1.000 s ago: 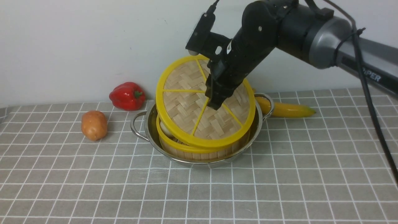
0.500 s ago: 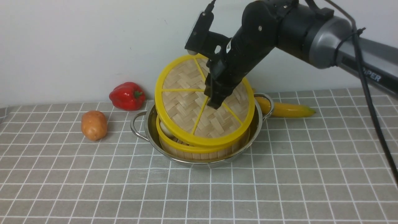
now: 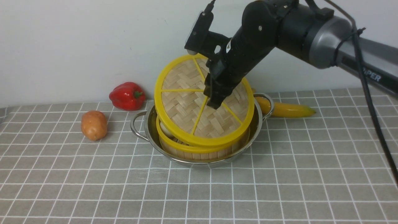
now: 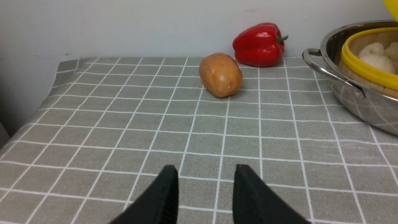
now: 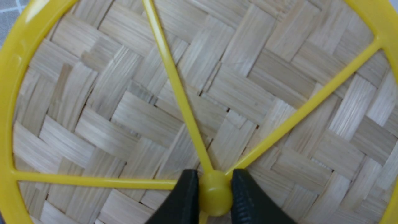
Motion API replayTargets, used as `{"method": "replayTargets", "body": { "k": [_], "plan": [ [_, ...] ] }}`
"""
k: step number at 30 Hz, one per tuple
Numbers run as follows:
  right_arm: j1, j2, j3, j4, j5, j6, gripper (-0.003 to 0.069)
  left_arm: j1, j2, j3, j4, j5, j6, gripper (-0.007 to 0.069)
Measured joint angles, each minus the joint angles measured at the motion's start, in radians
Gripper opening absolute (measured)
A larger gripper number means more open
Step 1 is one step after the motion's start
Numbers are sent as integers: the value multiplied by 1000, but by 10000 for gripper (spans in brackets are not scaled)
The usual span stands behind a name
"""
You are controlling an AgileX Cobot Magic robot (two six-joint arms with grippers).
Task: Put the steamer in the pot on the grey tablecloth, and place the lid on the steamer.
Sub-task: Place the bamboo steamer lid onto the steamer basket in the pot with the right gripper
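The lid (image 3: 183,109) hangs tilted over the steamer (image 3: 199,151), near edge low at its rim, the right gripper (image 5: 214,180) clamped on its centre knob (image 5: 215,197); the steamer sits in the pot (image 3: 148,130) on the grey tablecloth (image 3: 279,186). The left gripper (image 4: 205,189) stands open and empty over the cloth

- grey tablecloth (image 3: 279,186): grey, crossed by a thin white grid of square checks.
- lid (image 3: 183,105): pale tan bamboo in a basket weave, with a yellow rim, spokes and knob.
- steamer (image 3: 199,154): yellow rim over pale wooden slats, with whitish buns inside.
- pot (image 3: 150,127): shiny silver, mirroring the checks.
- pepper (image 3: 127,95): glossy red, green stem.
- potato (image 3: 94,125): orange-brown.
- banana (image 3: 289,109): yellow, greenish tip.
- left hand (image 4: 205,186) and right hand (image 5: 214,193): black.
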Motion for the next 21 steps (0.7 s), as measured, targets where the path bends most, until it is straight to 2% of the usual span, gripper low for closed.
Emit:
{"method": "replayTargets", "body": {
  "k": [17, 21],
  "plan": [
    [0, 0, 0, 4, -4, -4, 148, 0, 0, 0, 0, 0, 0, 243],
    [0, 0, 0, 11, -6, -4, 169, 0, 0, 0, 0, 0, 0, 243]
  ]
}}
